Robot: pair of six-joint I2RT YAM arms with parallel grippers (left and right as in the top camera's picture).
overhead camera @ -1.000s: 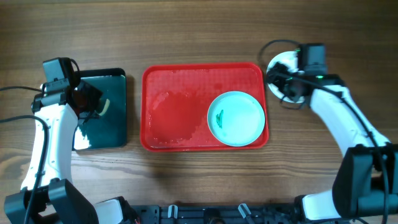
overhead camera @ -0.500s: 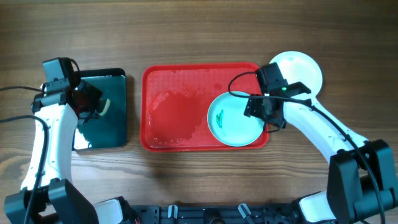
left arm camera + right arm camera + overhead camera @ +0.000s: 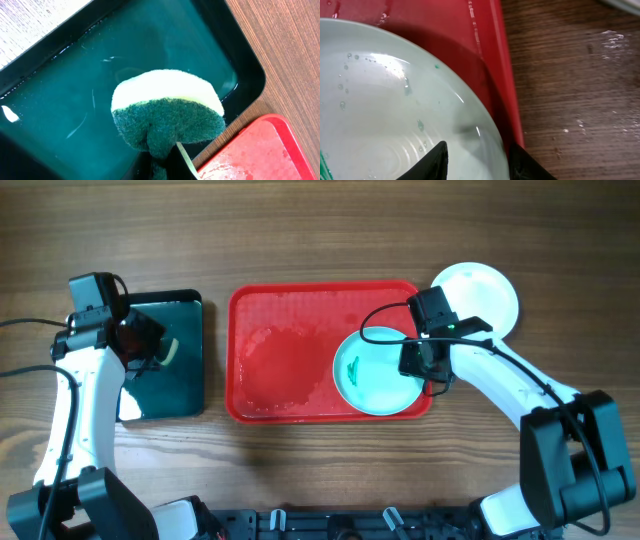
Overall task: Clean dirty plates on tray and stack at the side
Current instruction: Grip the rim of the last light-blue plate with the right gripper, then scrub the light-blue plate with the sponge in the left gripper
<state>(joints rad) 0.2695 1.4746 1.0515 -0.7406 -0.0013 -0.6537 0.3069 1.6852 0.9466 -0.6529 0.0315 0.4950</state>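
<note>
A pale turquoise plate [image 3: 378, 372] with a small green smear lies in the right end of the red tray [image 3: 285, 350]. My right gripper [image 3: 418, 360] is open at the plate's right rim. In the right wrist view, the gripper [image 3: 479, 147] has one finger [image 3: 427, 162] over the wet plate [image 3: 385, 100] and the other outside it by the tray rim [image 3: 497, 60]. A white plate [image 3: 482, 295] lies on the table right of the tray. A second turquoise plate is not in view. My left gripper [image 3: 150, 345] is shut on a yellow-and-green sponge [image 3: 167, 112].
A black tray [image 3: 170, 355] holding water lies left of the red tray, under the sponge; it also shows in the left wrist view [image 3: 240, 65]. The red tray's left half is wet. Water drops lie on the wood right of the red tray [image 3: 615, 35].
My right gripper has moved from over the white plate down and left to the turquoise plate's right rim. The white plate now is mostly in view. The left arm has not moved.
</note>
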